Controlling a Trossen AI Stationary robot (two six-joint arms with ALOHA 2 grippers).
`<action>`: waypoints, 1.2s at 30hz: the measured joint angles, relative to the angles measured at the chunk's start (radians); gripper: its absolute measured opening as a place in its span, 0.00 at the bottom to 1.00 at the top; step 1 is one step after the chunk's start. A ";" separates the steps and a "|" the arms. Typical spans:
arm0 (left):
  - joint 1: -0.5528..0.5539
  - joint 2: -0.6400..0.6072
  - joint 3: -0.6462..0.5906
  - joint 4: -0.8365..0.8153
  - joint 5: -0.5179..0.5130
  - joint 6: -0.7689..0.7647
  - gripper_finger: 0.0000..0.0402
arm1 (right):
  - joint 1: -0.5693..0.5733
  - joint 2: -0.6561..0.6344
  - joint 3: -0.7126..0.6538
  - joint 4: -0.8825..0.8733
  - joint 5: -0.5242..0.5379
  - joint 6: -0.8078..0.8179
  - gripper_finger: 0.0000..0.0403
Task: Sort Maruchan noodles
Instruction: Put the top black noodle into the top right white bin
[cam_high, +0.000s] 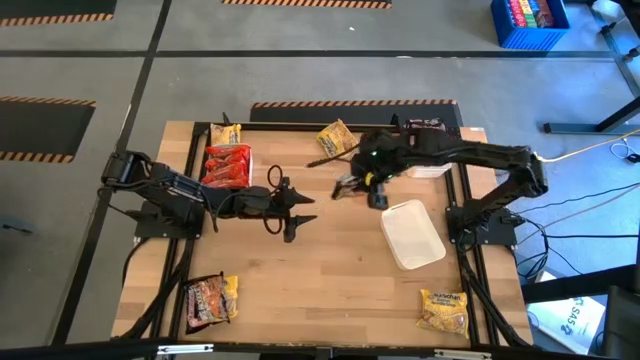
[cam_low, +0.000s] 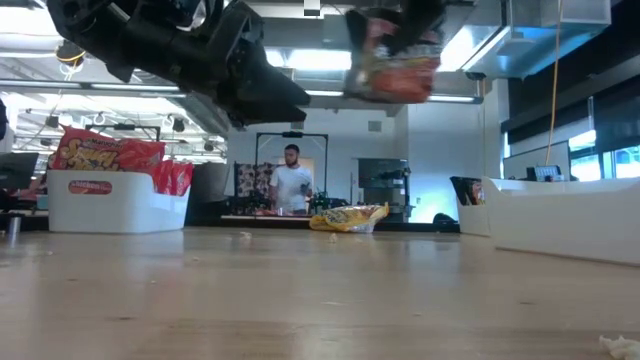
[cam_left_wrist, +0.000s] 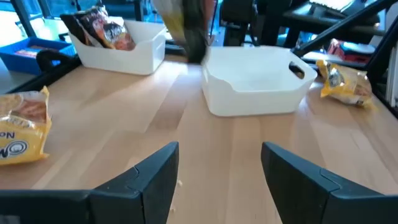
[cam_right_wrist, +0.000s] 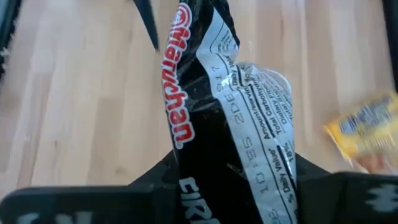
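Note:
My right gripper (cam_high: 358, 183) is shut on a dark brown-black Maruchan packet (cam_right_wrist: 214, 112), held high over the table's middle and seen hanging in the low view (cam_low: 392, 58). My left gripper (cam_high: 298, 210) stands open and empty left of it, its fingers (cam_left_wrist: 149, 171) pointing toward an empty white tray (cam_left_wrist: 258, 87). Red packets fill a white tray (cam_high: 228, 165) at the far left. Yellow packets lie flat on the table at the far side (cam_high: 337, 137) and the near right corner (cam_high: 443, 310). My right gripper pinches one end of the dark packet (cam_right_wrist: 208, 186) between its two fingers, coming from above and slanting down. The rest of the packet hangs away from the fingers, crumpled, clear of the table.
The empty white tray (cam_high: 412, 232) sits at the right of centre. Another white tray (cam_left_wrist: 118, 46) with dark packets stands at the far right, under my right arm. A yellow packet (cam_high: 225, 133) and mixed packets (cam_high: 210, 298) lie at the left. A person (cam_low: 292, 180) stands beyond the table.

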 joint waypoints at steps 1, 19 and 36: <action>0.000 0.000 0.000 -0.004 0.000 0.000 0.56 | -0.017 -0.014 0.000 -0.030 0.000 -0.003 0.27; 0.000 0.000 0.000 -0.024 0.000 0.000 0.56 | -0.532 -0.203 -0.035 -0.306 0.096 -0.194 0.27; 0.008 0.000 0.000 -0.024 0.000 0.000 0.56 | -0.790 -0.238 -0.455 -0.077 0.141 -0.414 0.28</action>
